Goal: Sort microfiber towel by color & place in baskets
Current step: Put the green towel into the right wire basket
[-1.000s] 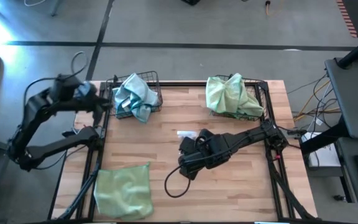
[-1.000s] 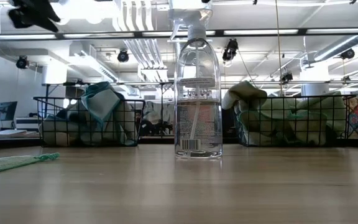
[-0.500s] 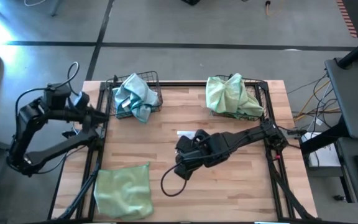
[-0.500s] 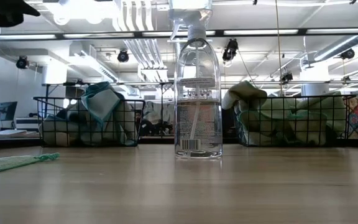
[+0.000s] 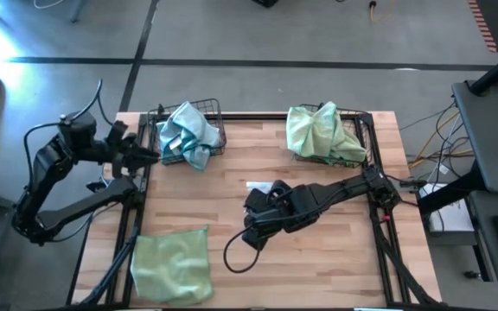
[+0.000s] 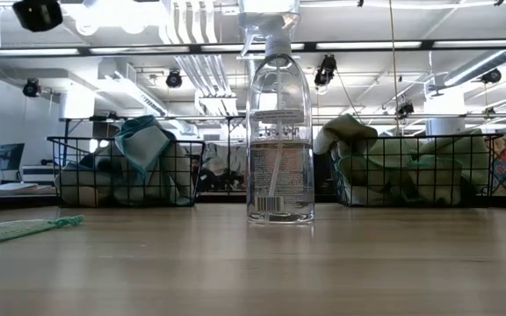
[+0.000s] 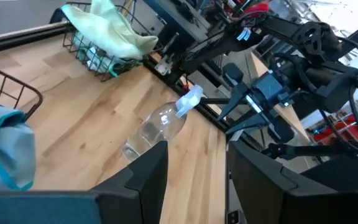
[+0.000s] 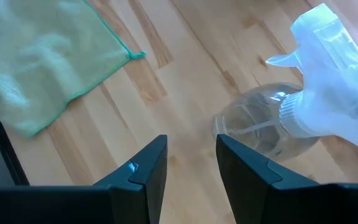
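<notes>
The right gripper [image 5: 251, 226] hangs over the middle of the wooden table [image 5: 232, 207], its two dark fingers [image 8: 143, 171] parted with nothing between them. Just beside it, toward the far edge, stands a clear plastic spray bottle [image 8: 291, 118] with a white trigger head. The one loose piece of work, a flat pale green microfiber towel [image 5: 173, 263] with a darker green hem, lies near the gripper on its left, toward the table's near left corner.

That towel will likely be light, soft and limp. It should sag and drape once lifted, so a pinch at a corner or along the hem seems the surest hold. A grab in the middle would probably bunch it.

The right arm reaches in low from the table's right edge, forearm stretched across the boards, wrist tipped downward. The left gripper [image 5: 141, 154] moves over the table's left edge, fingers apart and empty, pointing toward the black wire-mesh basket of light blue towels [image 5: 187, 134] just beyond it. The matching black basket of pale green towels [image 5: 322, 131] sits well beyond the right gripper, at the far right.
</notes>
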Action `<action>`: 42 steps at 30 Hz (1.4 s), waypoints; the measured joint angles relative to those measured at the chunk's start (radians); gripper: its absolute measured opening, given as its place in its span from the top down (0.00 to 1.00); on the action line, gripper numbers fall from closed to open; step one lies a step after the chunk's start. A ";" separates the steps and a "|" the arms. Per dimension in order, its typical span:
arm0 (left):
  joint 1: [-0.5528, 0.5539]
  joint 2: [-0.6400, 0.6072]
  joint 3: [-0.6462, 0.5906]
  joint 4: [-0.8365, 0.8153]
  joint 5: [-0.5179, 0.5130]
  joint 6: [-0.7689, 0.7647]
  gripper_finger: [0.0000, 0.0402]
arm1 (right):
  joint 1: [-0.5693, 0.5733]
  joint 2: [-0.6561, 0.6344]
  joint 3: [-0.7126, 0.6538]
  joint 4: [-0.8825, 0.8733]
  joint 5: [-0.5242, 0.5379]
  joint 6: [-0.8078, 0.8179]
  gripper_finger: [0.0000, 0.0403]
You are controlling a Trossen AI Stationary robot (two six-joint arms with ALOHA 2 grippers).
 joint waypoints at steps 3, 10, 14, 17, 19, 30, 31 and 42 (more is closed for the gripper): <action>-0.019 0.042 0.044 0.005 0.000 0.002 0.62 | 0.000 0.000 0.000 0.000 -0.004 -0.002 0.67; -0.055 0.165 0.222 0.029 -0.006 0.042 0.62 | 0.000 0.001 0.000 -0.006 -0.005 -0.038 0.67; -0.059 0.233 0.303 0.028 -0.008 0.065 0.62 | 0.000 0.000 0.000 -0.008 -0.006 -0.074 0.67; -0.074 0.274 0.331 0.027 -0.008 0.075 0.62 | 0.000 0.000 0.000 -0.009 -0.006 -0.089 0.67; -0.087 0.304 0.340 0.028 -0.009 0.084 0.62 | 0.000 0.000 0.000 -0.012 -0.006 -0.108 0.67; -0.278 0.517 0.401 0.242 -0.009 0.121 0.62 | -0.005 -0.014 0.000 -0.126 -0.006 -0.123 0.67; -0.307 0.538 0.419 0.242 -0.009 0.131 0.62 | -0.005 -0.015 0.000 -0.138 -0.006 -0.123 0.67; -0.766 0.670 0.625 0.215 -0.092 0.243 0.62 | -0.005 -0.022 0.000 -0.171 -0.006 -0.123 0.67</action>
